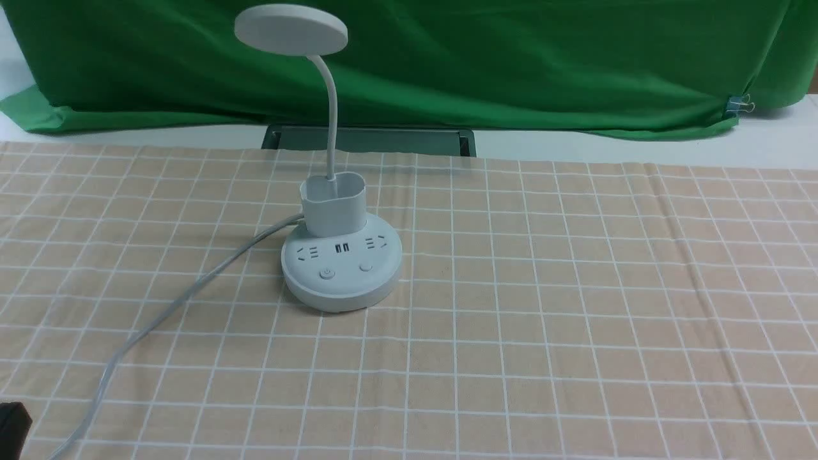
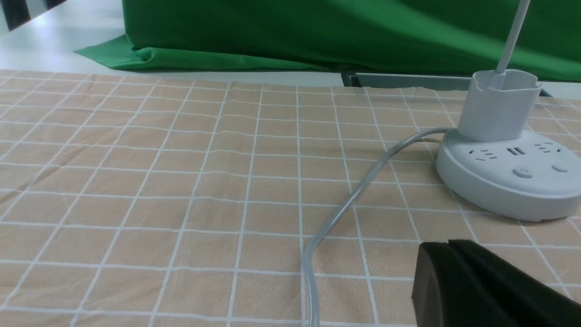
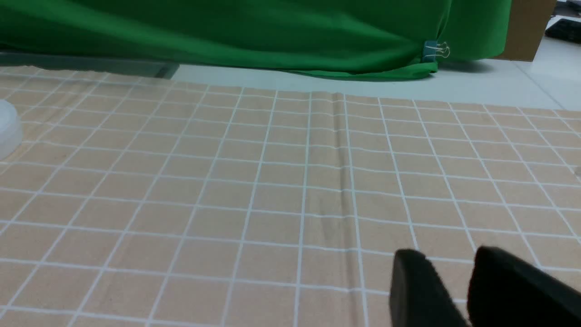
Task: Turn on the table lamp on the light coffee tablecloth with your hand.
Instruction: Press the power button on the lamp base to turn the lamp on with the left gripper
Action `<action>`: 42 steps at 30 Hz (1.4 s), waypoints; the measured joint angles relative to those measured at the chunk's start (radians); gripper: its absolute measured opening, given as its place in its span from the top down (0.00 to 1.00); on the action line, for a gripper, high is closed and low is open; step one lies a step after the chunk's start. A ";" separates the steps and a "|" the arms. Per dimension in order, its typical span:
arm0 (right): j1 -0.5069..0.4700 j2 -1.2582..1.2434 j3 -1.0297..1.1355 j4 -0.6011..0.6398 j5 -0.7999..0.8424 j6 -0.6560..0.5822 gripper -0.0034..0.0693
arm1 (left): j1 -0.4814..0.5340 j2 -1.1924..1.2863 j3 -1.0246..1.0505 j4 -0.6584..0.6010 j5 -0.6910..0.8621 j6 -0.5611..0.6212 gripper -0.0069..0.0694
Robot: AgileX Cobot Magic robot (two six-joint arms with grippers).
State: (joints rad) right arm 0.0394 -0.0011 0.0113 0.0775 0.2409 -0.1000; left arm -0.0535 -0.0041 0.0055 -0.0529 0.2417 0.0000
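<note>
The white table lamp [image 1: 342,268] stands on the light coffee tablecloth [image 1: 575,306], left of centre. Its disc head [image 1: 291,29] sits on a thin neck above the oval cup [image 1: 333,201]. Two buttons [image 1: 327,273] face me on the round base. The pale cord [image 1: 160,319] runs off to the near left. In the left wrist view my left gripper [image 2: 449,243] is shut and empty, low over the cloth, short of the base [image 2: 508,186] and beside the cord [image 2: 345,204]. My right gripper [image 3: 449,259] is open and empty over bare cloth, with the base edge [image 3: 7,129] far off to one side.
A plain green cloth [image 1: 447,57] hangs along the back, held by a binder clip [image 1: 738,105]. A dark grey frame [image 1: 370,139] lies behind the lamp at the tablecloth's far edge. A fold [image 3: 340,172] runs through the cloth ahead of the right gripper.
</note>
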 joint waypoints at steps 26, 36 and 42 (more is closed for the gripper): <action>0.000 0.000 0.000 0.000 0.000 0.000 0.62 | 0.000 0.000 0.000 0.000 0.000 0.000 0.88; 0.000 0.000 0.000 0.000 0.000 0.000 0.62 | 0.000 0.000 0.000 0.018 -0.014 0.000 0.88; 0.000 0.000 0.000 0.000 0.000 0.000 0.62 | 0.000 0.000 0.000 0.021 -0.233 0.000 0.88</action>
State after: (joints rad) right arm 0.0394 -0.0011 0.0113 0.0775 0.2409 -0.1000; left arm -0.0535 -0.0041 0.0055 -0.0318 0.0087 0.0000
